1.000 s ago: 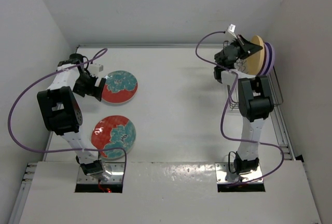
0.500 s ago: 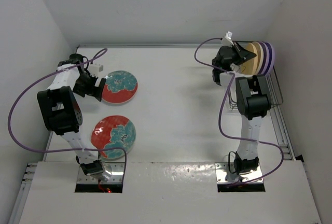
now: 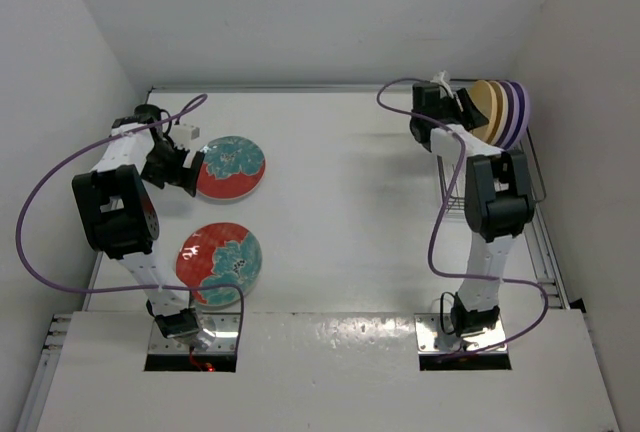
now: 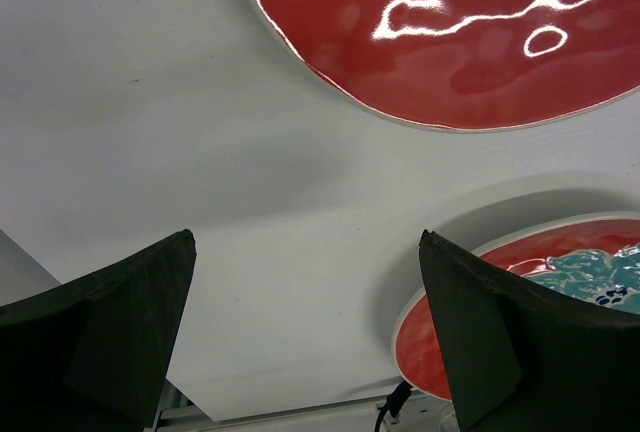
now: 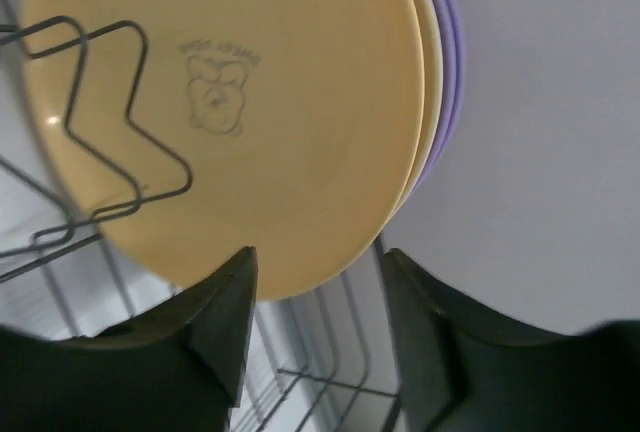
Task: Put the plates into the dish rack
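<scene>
Dish rack (image 3: 447, 190): mostly hidden behind right arm (image 3: 495, 202). Lilac plates (image 5: 452, 62): only rim slivers show behind orange-yellow plate (image 5: 230, 102). Red plate (image 4: 470, 42), second red plate (image 4: 520, 257): both cropped by frame edges in the left wrist picture.

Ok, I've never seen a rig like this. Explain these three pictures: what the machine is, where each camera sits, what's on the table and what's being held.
The machine is two robot arms bolted at the near edge of a table. The wide picture comes from a fixed camera overhead; the other two come from cameras on the wrists, so the dark shapes below are each arm's fingers. On the left, a far red plate and a near red plate, both with teal flowers, lie flat. The left gripper sits beside the far one, open and empty. On the right, an orange-yellow plate, a cream plate and lilac plates stand on edge in the wire dish rack. The right gripper is open close to them, holding nothing.
</scene>
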`<state>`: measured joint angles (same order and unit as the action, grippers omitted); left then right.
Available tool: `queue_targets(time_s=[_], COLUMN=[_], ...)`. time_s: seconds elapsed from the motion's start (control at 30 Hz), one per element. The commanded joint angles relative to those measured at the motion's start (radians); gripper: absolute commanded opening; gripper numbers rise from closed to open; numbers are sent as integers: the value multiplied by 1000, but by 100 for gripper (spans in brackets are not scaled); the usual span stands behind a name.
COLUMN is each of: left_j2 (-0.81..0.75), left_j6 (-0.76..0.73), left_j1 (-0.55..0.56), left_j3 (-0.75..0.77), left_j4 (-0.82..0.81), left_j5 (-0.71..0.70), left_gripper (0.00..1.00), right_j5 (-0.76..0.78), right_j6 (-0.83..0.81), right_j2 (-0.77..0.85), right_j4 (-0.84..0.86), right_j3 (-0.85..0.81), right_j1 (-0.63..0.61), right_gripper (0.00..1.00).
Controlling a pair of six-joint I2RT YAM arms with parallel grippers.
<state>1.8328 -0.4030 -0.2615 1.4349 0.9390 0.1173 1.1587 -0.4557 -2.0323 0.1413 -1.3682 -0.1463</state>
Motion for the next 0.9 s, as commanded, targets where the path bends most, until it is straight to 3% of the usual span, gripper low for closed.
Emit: queue_targets(time_s=[0.0, 0.17, 0.33, 0.73, 0.87], left_j2=[-1, -1, -13, -78, -90], left_j6=[-5, -5, -5, -5, -5], left_j1=[-10, -10, -10, -10, -1], left_j3=[42, 61, 61, 39, 39], left_j4=[12, 21, 21, 30, 30], left_j5=[21, 41, 41, 50, 41], left_gripper=[98, 98, 98, 98, 98], right_j5=[-144, -386, -577, -999, -1033], right_j6=[372, 581, 701, 746, 738], right_j2=[133, 162, 211, 521, 613], right_j4=[-386, -639, -775, -767, -738], right_j3=[-93, -170, -178, -43, 53], right_j1=[16, 56, 117, 192, 198], right_gripper=[63, 100, 100, 100, 100])
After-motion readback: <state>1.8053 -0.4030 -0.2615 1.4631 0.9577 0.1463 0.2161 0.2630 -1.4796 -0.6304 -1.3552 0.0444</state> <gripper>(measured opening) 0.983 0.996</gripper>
